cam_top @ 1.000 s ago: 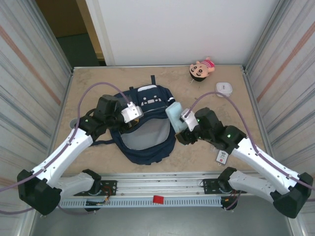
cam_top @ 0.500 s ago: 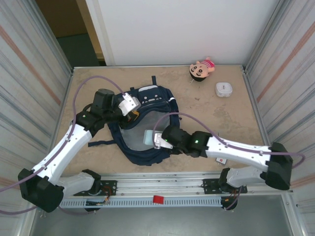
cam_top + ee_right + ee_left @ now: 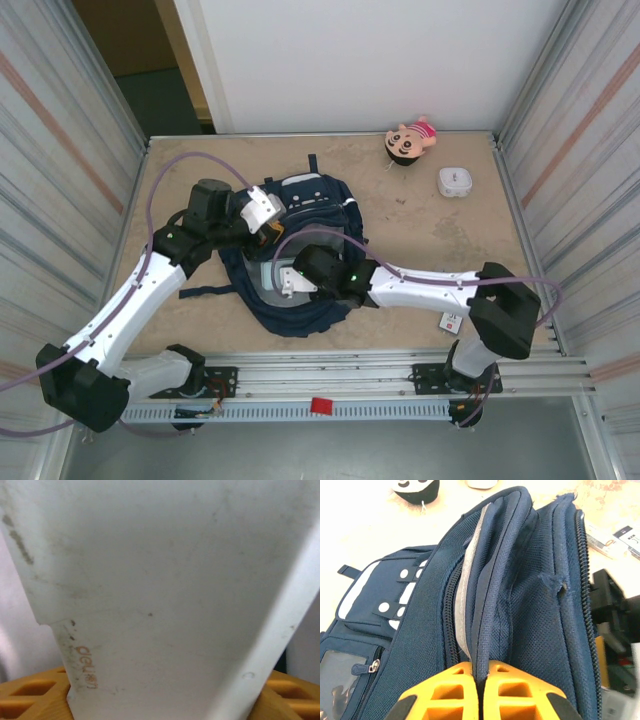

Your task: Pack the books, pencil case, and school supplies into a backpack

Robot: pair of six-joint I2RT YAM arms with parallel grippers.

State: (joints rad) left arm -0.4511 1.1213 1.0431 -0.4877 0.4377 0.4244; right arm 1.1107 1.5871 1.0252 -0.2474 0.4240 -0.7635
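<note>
Beige table (image 3: 440, 230) runs between ribbed metal side walls, with a white wall behind; the navy backpack (image 3: 310, 200) lies left of centre, its mouth facing the arms. The left gripper (image 3: 268, 222) sits at the upper rim of the bag; in its wrist view the orange fingers (image 3: 445, 692) are pressed together on a fold of the backpack (image 3: 520, 605), holding the edge up. The right gripper (image 3: 287, 280) reaches into the opening, and the arm covers much of the bag's inside. The pale pencil case (image 3: 265, 272) is down in the bag, only a sliver of it clear from above; close up, the pencil case (image 3: 165, 580) blocks nearly everything, with faint lettering near its lower left. It stands between the orange fingers (image 3: 30, 697), which are cut off at the corners; I cannot tell whether they press on it. A small black-and-white packet (image 3: 452, 321) lies by the right arm, partly tucked under it; a pink doll (image 3: 410, 138) and a white box (image 3: 455, 181) sit at the far right.
</note>
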